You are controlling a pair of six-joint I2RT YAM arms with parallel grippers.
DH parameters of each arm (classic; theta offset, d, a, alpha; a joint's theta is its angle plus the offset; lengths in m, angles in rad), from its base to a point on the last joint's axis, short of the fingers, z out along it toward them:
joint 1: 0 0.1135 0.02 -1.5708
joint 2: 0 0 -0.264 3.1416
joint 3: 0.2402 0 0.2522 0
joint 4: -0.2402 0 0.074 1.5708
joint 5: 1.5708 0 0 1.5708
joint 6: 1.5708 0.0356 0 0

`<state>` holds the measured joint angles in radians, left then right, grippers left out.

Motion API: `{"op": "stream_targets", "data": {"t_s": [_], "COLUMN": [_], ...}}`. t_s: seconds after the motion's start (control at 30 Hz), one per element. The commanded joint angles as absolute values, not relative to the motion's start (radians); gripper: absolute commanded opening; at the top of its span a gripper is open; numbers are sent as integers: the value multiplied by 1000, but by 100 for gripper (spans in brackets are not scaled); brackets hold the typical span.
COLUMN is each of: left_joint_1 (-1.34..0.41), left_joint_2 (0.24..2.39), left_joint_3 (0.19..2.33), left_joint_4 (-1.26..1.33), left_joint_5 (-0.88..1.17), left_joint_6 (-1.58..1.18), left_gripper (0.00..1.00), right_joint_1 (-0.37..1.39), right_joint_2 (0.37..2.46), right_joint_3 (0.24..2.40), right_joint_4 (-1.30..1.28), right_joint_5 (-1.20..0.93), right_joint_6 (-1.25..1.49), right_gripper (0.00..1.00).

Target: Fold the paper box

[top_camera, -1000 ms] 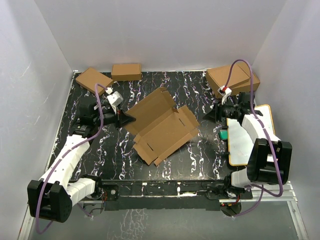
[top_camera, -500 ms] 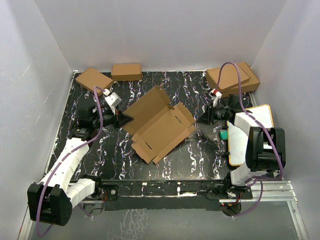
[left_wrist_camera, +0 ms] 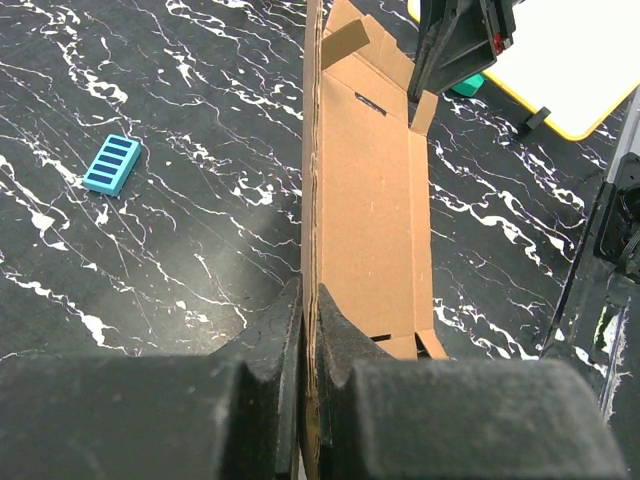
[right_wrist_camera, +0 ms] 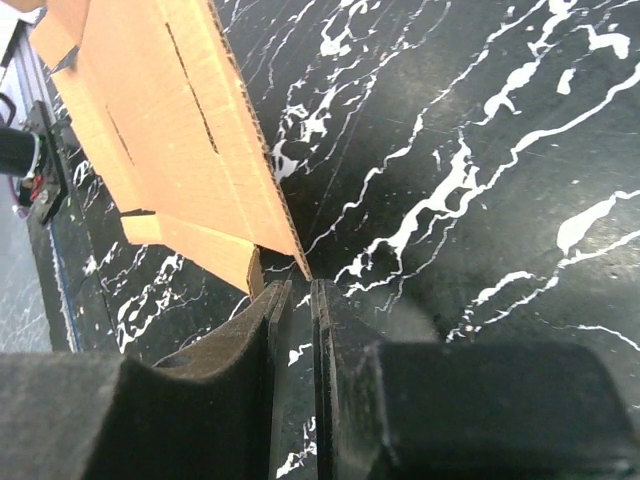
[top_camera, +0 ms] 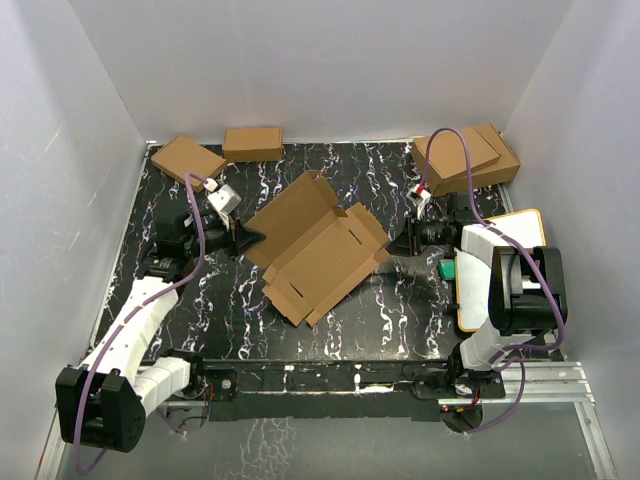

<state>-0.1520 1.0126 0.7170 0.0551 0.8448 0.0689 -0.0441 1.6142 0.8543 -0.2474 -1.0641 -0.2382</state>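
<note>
Left fingers (left_wrist_camera: 270, 340) pinch the paper box (left_wrist_camera: 365, 200) edge; right fingers (right_wrist_camera: 335, 330) near-closed at its corner.

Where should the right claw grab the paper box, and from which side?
The thin corner edge of the paper box nearest the right claw, coming from the right, low. That corrugated edge sticks out free, and the left claw pinches the opposite side.

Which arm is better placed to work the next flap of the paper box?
Probably the right. The left gripper is clamped on the paper box's edge, holding it steady; the right gripper sits at the opposite corner, jaws nearly closed.
</note>
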Motion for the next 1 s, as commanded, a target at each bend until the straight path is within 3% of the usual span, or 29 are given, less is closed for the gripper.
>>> {"op": "stream_targets", "data": {"t_s": [0.0,0.37,0.97], "left_joint_1": [-143,-137,-136], "left_joint_2": [984,977,971], "left_joint_3": [709,702,687], "left_joint_4": [91,102,144], "left_joint_5": [846,829,900], "left_joint_6": [63,54,32], "left_gripper": [0,0,0], "right_joint_1": [-34,-13,18], "right_joint_2": [1600,1589,1659], "right_joint_3": [868,851,791], "right_joint_4": [-254,-243,-25], "right_joint_5": [-1166,-1234,-1194], "right_joint_6": [-302,-302,-80], "right_gripper": [19,20,34]}}
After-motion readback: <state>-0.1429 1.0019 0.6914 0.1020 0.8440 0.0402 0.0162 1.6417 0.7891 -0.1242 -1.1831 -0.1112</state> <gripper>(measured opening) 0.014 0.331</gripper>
